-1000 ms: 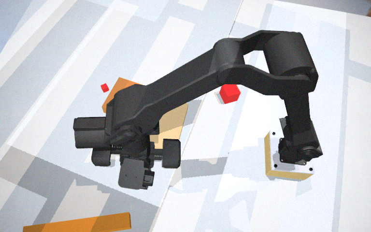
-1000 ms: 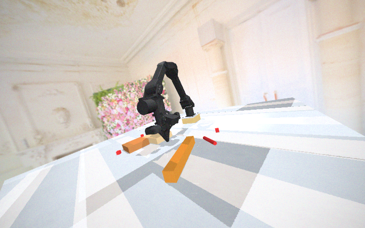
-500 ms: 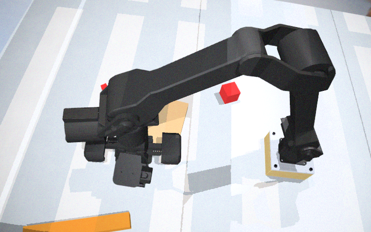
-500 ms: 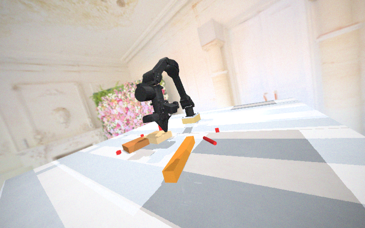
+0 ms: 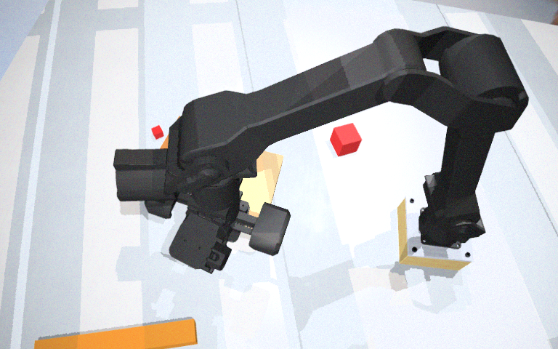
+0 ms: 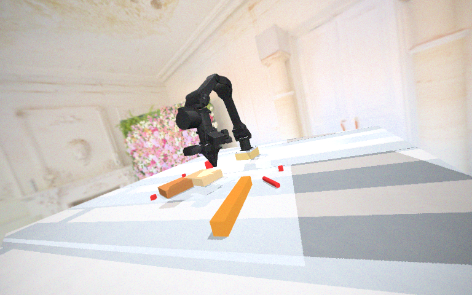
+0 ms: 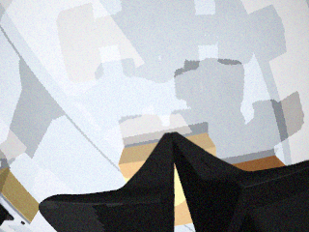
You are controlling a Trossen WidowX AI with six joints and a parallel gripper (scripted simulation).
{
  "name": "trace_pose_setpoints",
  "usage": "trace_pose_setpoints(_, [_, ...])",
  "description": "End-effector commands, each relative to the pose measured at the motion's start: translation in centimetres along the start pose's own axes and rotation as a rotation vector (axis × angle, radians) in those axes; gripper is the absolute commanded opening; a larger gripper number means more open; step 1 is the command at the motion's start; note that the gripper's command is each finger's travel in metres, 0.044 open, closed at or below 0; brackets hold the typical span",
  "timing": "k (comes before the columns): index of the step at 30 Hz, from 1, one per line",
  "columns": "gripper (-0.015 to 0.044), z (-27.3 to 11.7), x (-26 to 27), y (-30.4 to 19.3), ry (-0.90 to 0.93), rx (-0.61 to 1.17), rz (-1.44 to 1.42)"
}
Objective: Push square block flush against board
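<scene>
In the exterior view, the black parallel-jaw gripper (image 5: 216,218) (image 6: 214,165) (image 7: 170,138) points down at the pale tan square block (image 5: 258,189) (image 6: 208,177) (image 7: 140,169), its fingertips meeting with nothing gripped between them. Whether the tips touch the block cannot be told. The block lies flat on the pale, banded tabletop (image 5: 312,206) (image 6: 174,222) (image 7: 121,87), at the end of the orange-brown rectangular board (image 5: 165,142) (image 6: 174,188) (image 7: 258,165) that is nearer the arm's base. The two look very close or in contact, but full contact along a side and an even edge cannot be confirmed. From the top, the arm covers much of both pieces, and a large red cube (image 5: 345,139) (image 6: 208,164) sits between the block and the arm's tan base (image 5: 402,230) (image 6: 247,153) (image 7: 19,193). A small red cube (image 5: 157,131) (image 6: 153,196) is near the board's far end from the base. A long orange bar (image 5: 119,335) (image 6: 231,204) lies apart from the block and board, with a red cylinder (image 6: 271,182) on its side beyond it in the exterior view. The wrist view shows the dark fingers partly hiding the block, with the board's edge to the right.
</scene>
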State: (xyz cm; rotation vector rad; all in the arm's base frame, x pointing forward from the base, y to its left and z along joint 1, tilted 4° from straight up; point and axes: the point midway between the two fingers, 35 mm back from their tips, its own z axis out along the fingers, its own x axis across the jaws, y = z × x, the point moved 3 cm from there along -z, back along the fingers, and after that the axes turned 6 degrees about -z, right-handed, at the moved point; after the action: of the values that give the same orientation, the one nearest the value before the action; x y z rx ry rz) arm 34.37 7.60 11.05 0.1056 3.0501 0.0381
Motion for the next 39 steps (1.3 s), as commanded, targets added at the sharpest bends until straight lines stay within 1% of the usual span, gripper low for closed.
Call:
trace_pose_setpoints(1, [0.0000, -0.2, 0.8, -0.7, -0.003, 0.000, 0.151])
trace_pose_setpoints(39, [0.0000, 0.3, 8.7, -5.9, -0.001, 0.006, 1.462])
